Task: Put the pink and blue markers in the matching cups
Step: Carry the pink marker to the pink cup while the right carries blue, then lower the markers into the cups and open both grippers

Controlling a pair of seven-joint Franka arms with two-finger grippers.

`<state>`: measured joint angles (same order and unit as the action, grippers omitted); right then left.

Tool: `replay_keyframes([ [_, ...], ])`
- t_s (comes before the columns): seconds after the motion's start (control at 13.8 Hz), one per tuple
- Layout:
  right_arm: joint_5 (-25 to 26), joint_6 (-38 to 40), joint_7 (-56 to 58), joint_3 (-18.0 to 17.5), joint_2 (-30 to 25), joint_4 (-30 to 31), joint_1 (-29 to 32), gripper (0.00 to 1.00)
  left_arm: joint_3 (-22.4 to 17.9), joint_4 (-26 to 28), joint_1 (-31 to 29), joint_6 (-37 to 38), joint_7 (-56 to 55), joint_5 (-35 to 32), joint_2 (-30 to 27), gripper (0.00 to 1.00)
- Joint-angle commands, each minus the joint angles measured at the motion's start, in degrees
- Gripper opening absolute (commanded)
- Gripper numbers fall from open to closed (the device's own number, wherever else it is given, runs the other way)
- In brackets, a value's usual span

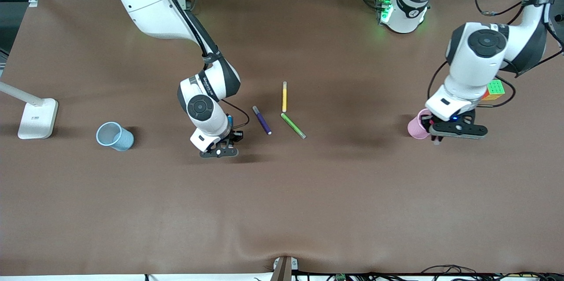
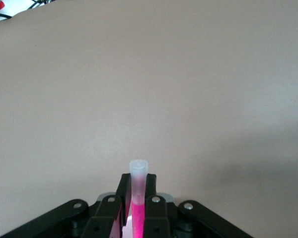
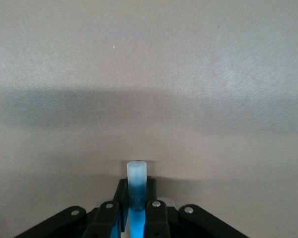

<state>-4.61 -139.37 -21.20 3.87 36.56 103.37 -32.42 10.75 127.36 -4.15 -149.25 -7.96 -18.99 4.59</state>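
Observation:
In the right wrist view the blue marker sits between the jaws of my right gripper, pale end pointing out at the table. In the front view that gripper hangs low over the table, beside the purple marker, with a sliver of the blue marker showing. My left gripper is shut on the pink marker, pale end out. In the front view it hovers right beside the pink cup. The pale blue cup stands toward the right arm's end.
A purple marker, a yellow marker and a green marker lie mid-table. A colour cube sits by the left arm. A white lamp base stands past the blue cup at the table's end.

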Motion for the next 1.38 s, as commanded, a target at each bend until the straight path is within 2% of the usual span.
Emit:
replay_keyframes([
  [0.0, 1.45, 5.40, 4.39, 0.61, -4.64, 0.79, 0.69, 0.00, 0.67, 7.62, -1.64, -10.58, 0.23, -1.83, -1.61, 0.00],
  [0.22, 1.53, 12.78, 13.09, 2.02, -9.56, 0.35, 3.14, 0.00, 0.59, 8.69, -2.70, -12.21, 0.93, -2.62, -1.07, 0.00],
  [0.65, 0.83, 21.77, 39.36, 1.84, -18.88, 0.34, 14.48, 0.00, 0.59, 9.83, -3.67, -12.56, 1.20, -2.80, 0.51, 0.00],
  [0.72, 0.66, 22.47, 42.88, 1.75, -19.85, 0.35, 15.97, 0.00, 0.59, 9.84, -3.76, -12.56, 1.11, -2.72, 0.94, 0.04],
  [0.8, -0.13, 23.08, 46.48, 1.67, -20.47, 0.35, 17.73, 0.00, 0.59, 9.66, -3.76, -12.56, 1.28, -2.80, 1.21, 0.15],
  [0.87, -2.14, 23.87, 50.00, 1.66, -20.74, 0.35, 19.05, 0.00, 0.59, 9.57, -3.76, -12.47, 1.28, -2.80, 1.21, 0.34],
  [0.94, -4.16, 24.40, 54.64, 1.75, -20.66, 0.35, 20.28, 0.00, 0.59, 9.57, -4.10, -12.47, 1.20, -2.72, 1.21, 0.99],
  [1.16, -9.43, 25.37, 67.83, 1.75, -20.66, 0.17, 25.55, 0.00, 0.67, 7.91, -4.37, -12.12, 1.37, -2.72, 1.12, 1.00],
  [1.3, -15.22, 25.90, 78.02, 1.75, -20.39, -0.18, 29.24, 0.00, 0.67, 6.33, -4.37, -11.25, 1.37, -2.72, 1.12, 1.00],
])
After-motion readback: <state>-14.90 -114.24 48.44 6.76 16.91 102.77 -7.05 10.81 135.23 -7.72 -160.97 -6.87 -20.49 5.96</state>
